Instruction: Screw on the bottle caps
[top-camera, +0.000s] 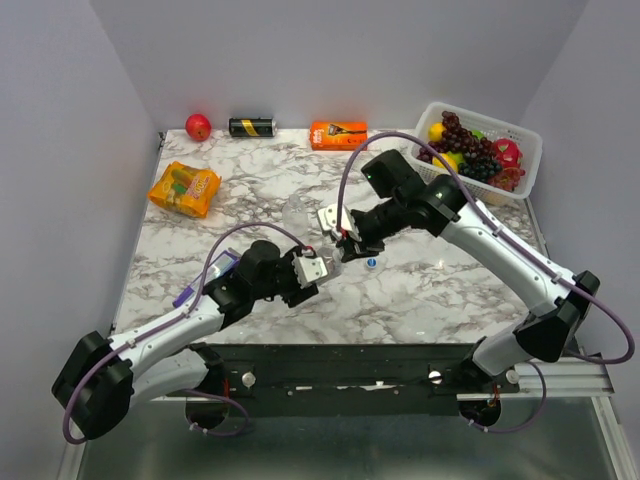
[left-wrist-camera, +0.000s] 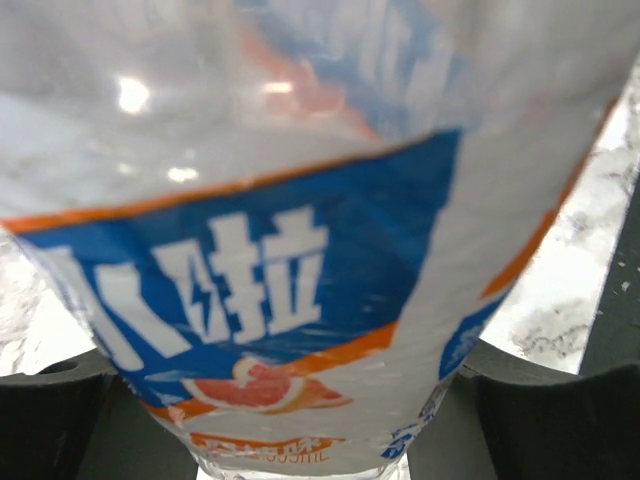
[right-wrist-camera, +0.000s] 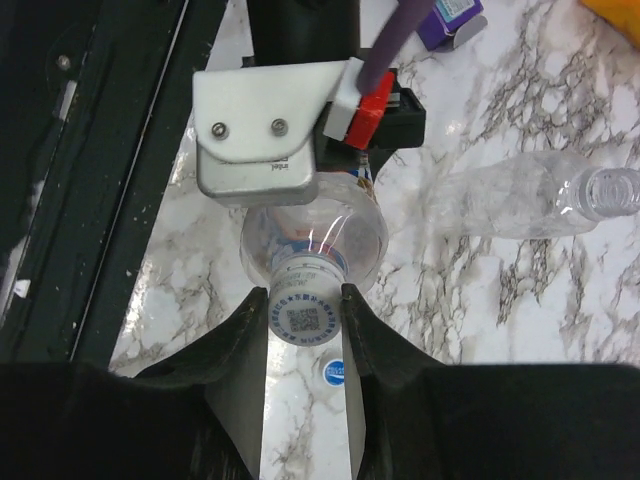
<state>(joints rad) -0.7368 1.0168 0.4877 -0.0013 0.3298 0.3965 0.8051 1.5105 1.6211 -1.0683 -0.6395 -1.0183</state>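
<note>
Bottle caps | white cap sits on the neck of the held bottle; blue cap lies loose on the table | your right gripper pinches the white cap | your left gripper clamps the held bottle's body | second bottle lies on its side, uncapped

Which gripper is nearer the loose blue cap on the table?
Right. The right gripper hovers well above the blue cap, gripping the whitish cap; the left gripper sits farther off, holding the bottle.
</note>
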